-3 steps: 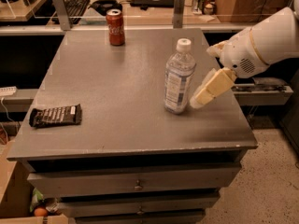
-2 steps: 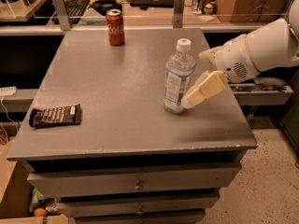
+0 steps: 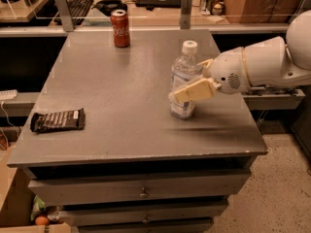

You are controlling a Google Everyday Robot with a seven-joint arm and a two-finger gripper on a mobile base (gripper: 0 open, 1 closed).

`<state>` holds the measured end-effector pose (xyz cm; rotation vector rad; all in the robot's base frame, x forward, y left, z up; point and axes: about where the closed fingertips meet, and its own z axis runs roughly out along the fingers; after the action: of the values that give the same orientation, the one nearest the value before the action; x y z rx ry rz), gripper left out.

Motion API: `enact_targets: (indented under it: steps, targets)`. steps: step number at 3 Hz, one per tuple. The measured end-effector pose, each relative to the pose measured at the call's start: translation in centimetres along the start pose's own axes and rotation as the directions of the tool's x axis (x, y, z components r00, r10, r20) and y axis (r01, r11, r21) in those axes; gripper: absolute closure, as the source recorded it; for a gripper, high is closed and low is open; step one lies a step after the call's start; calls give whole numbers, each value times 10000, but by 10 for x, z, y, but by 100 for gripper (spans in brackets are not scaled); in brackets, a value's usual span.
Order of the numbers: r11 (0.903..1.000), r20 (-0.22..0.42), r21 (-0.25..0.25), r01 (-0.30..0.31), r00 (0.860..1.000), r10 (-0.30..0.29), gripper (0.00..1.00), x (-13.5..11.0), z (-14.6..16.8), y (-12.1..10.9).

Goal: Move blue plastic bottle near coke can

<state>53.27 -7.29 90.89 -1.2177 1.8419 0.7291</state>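
Camera view, from the front edge back: a stack of drawers (image 3: 141, 193) sits under the grey table (image 3: 121, 86), and a dark snack wrapper (image 3: 58, 120) lies flat near the front left corner, well apart from everything else.

Further in, at the right of the frame, the blue plastic bottle (image 3: 183, 71) stands upright on the table. The gripper (image 3: 192, 89) reaches in from the right on its white arm (image 3: 257, 64) and lies across the bottle's lower body, touching it or very nearly. Whether it has actually clamped on the bottle or is only resting against it, I cannot tell.

So I would judge this to be the grasping step, with the carry not yet begun. Next it needs a sure hold on the bottle, then a move toward the upper left of the frame, setting it down upright just beside the can.

The coke can (image 3: 120, 28) stands at the far edge, left of centre, well apart from the bottle. Nothing lies on the tabletop between them. The risk is tipping the tall bottle or knocking the can.

Behind the table, a keyboard (image 3: 77, 5) rests on a shelf.
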Motion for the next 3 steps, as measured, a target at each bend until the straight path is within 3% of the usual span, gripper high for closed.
enact_targets:
  steps: [1, 2, 3]
  targets:
    - [9995, 376, 317, 46, 9993, -58, 62, -8, -3, -4]
    - [9928, 736, 1064, 552, 9953, -632, 85, -33, -25, -22]
    - [9924, 766, 1068, 612, 9946, -695, 100, -37, -25, -22]
